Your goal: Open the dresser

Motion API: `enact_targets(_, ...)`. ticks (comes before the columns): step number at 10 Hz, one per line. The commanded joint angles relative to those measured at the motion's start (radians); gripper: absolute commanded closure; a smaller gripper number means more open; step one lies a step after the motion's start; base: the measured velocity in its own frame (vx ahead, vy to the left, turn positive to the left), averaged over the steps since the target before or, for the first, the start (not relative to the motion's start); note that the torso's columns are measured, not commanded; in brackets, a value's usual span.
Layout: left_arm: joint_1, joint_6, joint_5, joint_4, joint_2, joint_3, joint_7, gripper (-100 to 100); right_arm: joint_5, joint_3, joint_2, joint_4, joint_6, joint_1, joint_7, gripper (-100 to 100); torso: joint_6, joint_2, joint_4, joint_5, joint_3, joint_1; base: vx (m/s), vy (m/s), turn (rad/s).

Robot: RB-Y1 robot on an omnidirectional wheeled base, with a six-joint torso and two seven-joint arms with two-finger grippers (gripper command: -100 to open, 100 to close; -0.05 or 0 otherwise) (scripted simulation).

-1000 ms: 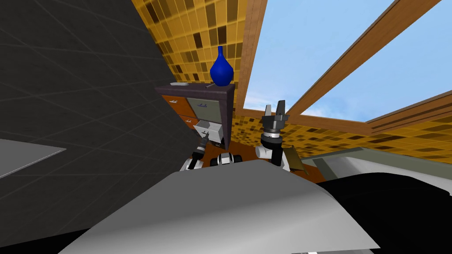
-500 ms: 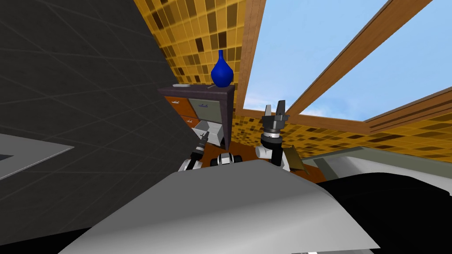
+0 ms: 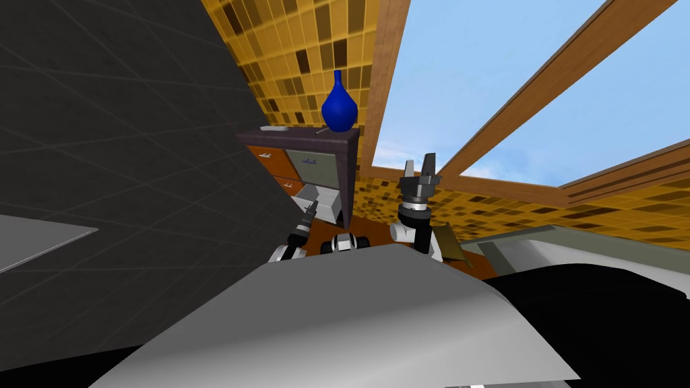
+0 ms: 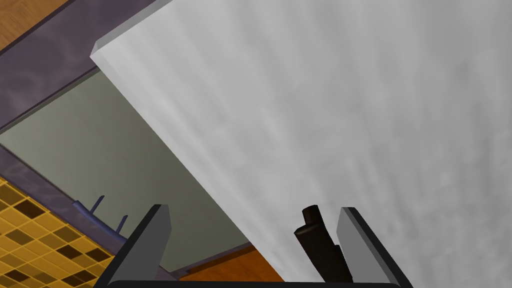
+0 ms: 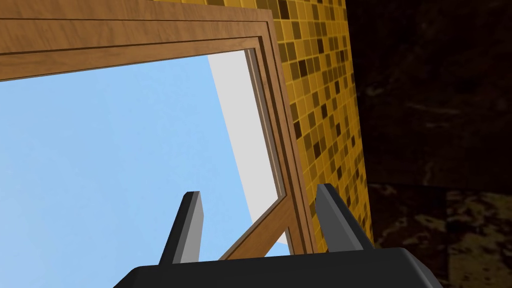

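Head view: the dresser point(image 3: 311, 167), boxy with a dark purple frame and flat orange and grey-green fronts, stands at centre frame. A bulbous blue vase point(image 3: 338, 108) sits on top, and a pale grey drawer point(image 3: 318, 200) juts out. The left gripper point(image 3: 310, 211) is just below that drawer, the right gripper point(image 3: 419, 164) raised right of centre.

Left wrist view: the blade fingers point(image 4: 150, 240) are spread wide and grip nothing. A dark cylindrical handle point(image 4: 317, 240) lies between them against the drawer's smooth grey panel.

Right wrist view: the fingers are parted and empty.
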Motion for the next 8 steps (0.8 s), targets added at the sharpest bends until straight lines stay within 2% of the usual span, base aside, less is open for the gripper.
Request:
enact_targets(1, 0.009, 0.026, -0.001, -0.057, 0.011, -0.001, 0.006, -100, 0.000, 0.000, 0.000, 0.000, 0.000, 0.000, 0.000, 0, 0.000, 0.001, 0.001, 0.000, 0.000, 0.000, 0.009, -0.002, 0.003)
enact_targets(2, 0.016, 0.023, 0.001, -0.032, 0.012, -0.004, 0.007, -100, 0.000, 0.000, 0.000, 0.000, 0.000, 0.000, 0.000, 0, 0.000, 0.003, 0.003, -0.001, 0.001, 0.000, 0.010, -0.001, -0.003)
enact_targets(3, 0.019, 0.029, 0.002, -0.033, 0.013, -0.006, 0.008, 0, 0.000, 0.000, 0.000, 0.000, 0.000, 0.000, 0.000, 0, 0.000, 0.002, 0.000, 0.000, 0.001, 0.000, 0.005, 0.000, 0.000)
enact_targets(8, 0.023, 0.034, 0.002, -0.026, 0.014, -0.005, 0.009, 0, 0.000, 0.000, 0.000, 0.000, 0.000, 0.000, 0.000, 0, 0.002, -0.004, -0.006, 0.003, -0.002, 0.000, 0.000, 0.000, 0.000)
